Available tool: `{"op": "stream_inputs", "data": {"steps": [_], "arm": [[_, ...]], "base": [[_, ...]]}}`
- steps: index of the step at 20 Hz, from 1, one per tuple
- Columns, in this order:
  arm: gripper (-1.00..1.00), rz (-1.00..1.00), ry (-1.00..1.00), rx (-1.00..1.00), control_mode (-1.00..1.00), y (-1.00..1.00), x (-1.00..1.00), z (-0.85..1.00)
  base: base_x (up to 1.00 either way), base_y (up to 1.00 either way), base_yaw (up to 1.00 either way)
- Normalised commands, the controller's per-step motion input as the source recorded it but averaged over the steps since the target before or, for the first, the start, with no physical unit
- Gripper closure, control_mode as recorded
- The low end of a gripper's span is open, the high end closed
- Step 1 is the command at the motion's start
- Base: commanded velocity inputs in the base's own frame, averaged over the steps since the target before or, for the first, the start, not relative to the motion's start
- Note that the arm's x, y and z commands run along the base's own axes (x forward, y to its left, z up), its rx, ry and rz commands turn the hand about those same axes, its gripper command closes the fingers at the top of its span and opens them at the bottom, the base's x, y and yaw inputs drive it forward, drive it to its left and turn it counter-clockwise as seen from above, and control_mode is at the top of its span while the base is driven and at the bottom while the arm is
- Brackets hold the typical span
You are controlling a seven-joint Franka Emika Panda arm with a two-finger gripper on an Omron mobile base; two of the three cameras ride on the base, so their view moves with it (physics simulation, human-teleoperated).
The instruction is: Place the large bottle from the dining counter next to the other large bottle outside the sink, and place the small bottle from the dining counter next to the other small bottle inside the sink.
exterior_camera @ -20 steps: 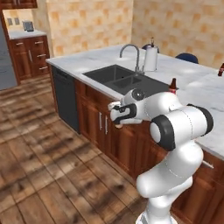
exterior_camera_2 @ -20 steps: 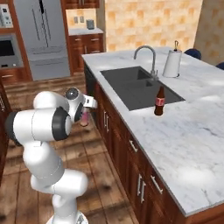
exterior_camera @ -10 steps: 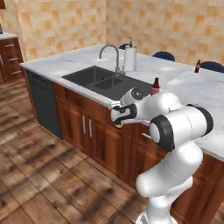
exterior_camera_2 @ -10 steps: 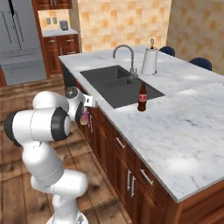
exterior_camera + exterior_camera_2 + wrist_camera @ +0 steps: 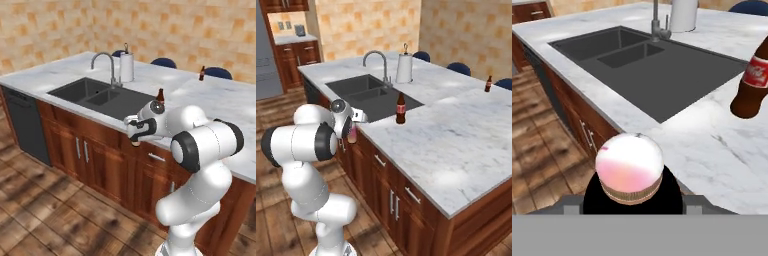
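My gripper (image 5: 136, 132) hangs in front of the counter's cabinet edge, just right of the sink (image 5: 95, 92), shut on the large bottle (image 5: 629, 170), whose pale pink-and-white round end faces the hand camera. The same bottle shows pink in the gripper (image 5: 351, 132) in the right base view. The other large bottle (image 5: 160, 96), tall and dark brown with a red label, stands on the marble beside the sink's right rim (image 5: 406, 102), above and beyond my hand. The small bottle (image 5: 488, 83) stands at the counter's far edge. The other small bottle is hidden.
A metal faucet (image 5: 102, 62) and a white paper towel roll (image 5: 127, 66) stand behind the sink. Dark blue stools (image 5: 165, 62) line the far side. A dark dishwasher front (image 5: 20, 125) sits left of the wood cabinets (image 5: 100, 160). Wood floor lies below.
The whole picture has shifted: the base has driven along the counter, sliding the sink and tall bottle left in the base views. My arm keeps the same pose, with the bottle still in the gripper.
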Motion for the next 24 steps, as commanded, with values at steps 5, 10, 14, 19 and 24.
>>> {"op": "stream_inputs", "data": {"steps": [5,10,14,19,24], "arm": [[1.00,0.00,0.00,0.00,1.00,0.00,0.00,0.00],[1.00,0.00,0.00,0.00,1.00,0.00,0.00,0.00],[1.00,0.00,0.00,0.00,1.00,0.00,0.00,0.00],[1.00,0.00,0.00,0.00,1.00,0.00,0.00,0.00],[1.00,0.00,0.00,0.00,1.00,0.00,0.00,0.00]], "base": [[0.27,0.00,-0.26],[0.53,0.02,-0.20],[0.58,0.06,-0.17],[0.51,0.12,-0.16],[0.53,0.18,-0.14]]}}
